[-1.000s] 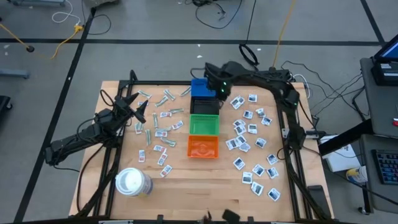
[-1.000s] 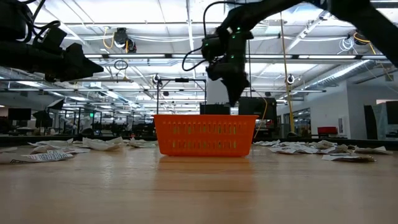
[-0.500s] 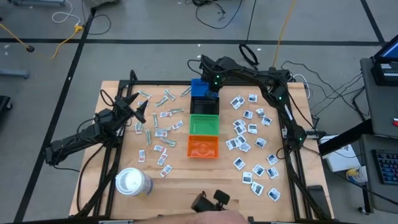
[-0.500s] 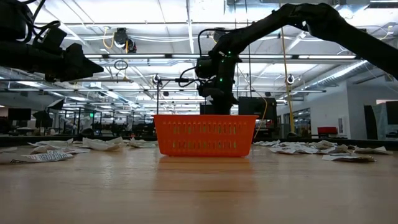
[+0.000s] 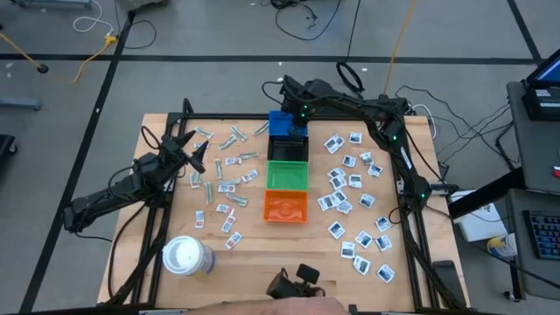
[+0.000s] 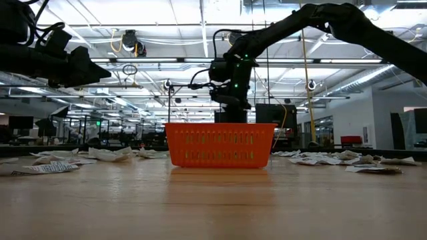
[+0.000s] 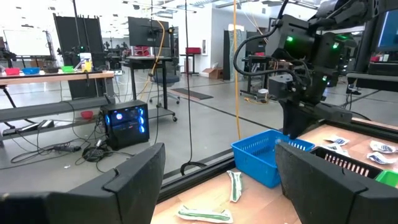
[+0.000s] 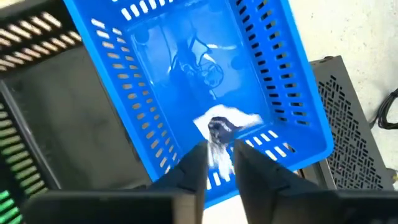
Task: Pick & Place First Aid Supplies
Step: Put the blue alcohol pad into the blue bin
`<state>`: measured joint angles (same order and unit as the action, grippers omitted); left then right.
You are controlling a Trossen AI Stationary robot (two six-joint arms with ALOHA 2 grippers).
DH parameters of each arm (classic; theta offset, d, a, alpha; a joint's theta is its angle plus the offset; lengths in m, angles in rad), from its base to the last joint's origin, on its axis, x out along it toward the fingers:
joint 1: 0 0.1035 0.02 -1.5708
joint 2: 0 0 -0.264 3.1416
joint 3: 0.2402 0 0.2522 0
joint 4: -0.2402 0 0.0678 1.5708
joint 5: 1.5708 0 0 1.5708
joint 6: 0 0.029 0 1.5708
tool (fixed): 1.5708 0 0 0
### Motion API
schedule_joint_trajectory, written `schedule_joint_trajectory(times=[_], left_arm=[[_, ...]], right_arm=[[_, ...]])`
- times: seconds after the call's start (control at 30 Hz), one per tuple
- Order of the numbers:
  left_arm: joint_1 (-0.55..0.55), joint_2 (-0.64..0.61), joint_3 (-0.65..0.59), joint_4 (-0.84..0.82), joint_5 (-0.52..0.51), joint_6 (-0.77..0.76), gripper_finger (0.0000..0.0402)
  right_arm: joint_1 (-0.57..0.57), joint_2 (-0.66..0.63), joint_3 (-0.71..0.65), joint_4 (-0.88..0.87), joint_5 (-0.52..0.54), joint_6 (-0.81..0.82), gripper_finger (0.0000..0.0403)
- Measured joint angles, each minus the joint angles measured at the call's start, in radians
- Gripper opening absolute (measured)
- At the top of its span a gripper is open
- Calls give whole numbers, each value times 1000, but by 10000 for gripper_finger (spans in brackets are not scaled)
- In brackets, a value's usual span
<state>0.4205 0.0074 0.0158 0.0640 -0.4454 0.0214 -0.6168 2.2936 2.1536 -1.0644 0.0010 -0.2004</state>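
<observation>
No text, label, brand or number can be read; dark-blue print is seen on the white square packets (image 5: 353, 181), but it cannot be made out.

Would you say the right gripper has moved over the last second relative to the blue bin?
Yes. In the high view the right gripper has moved a little left, over the blue bin's right part, and is now releasing a white packet into it.

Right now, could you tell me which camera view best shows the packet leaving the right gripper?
The right wrist view: the white packet is being released from the right gripper fingers into the blue bin. No other view shows it.
</observation>
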Motion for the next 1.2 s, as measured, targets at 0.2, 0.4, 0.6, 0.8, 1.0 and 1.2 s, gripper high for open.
schedule_joint_trajectory(times=[0.2, 0.4, 0.6, 0.8, 1.0, 1.2], left_arm=[[0, 0, 0, 0, 0, 0, 305], [0, 0, 0, 0, 0, 0, 306], [0, 0, 0, 0, 0, 0, 305], [0, 0, 0, 0, 0, 0, 306], [0, 0, 0, 0, 0, 0, 306], [0, 0, 0, 0, 0, 0, 305]], right_arm=[[2, 0, 0, -1, 0, 6, 155], [2, -7, 0, -4, -1, 82, 175], [1, -58, 0, -35, 74, 311, 162], [1, -80, 0, -90, 159, 591, 144], [-3, -77, 0, -144, 155, 865, 132], [-11, -79, -27, -139, 159, 959, 121]])
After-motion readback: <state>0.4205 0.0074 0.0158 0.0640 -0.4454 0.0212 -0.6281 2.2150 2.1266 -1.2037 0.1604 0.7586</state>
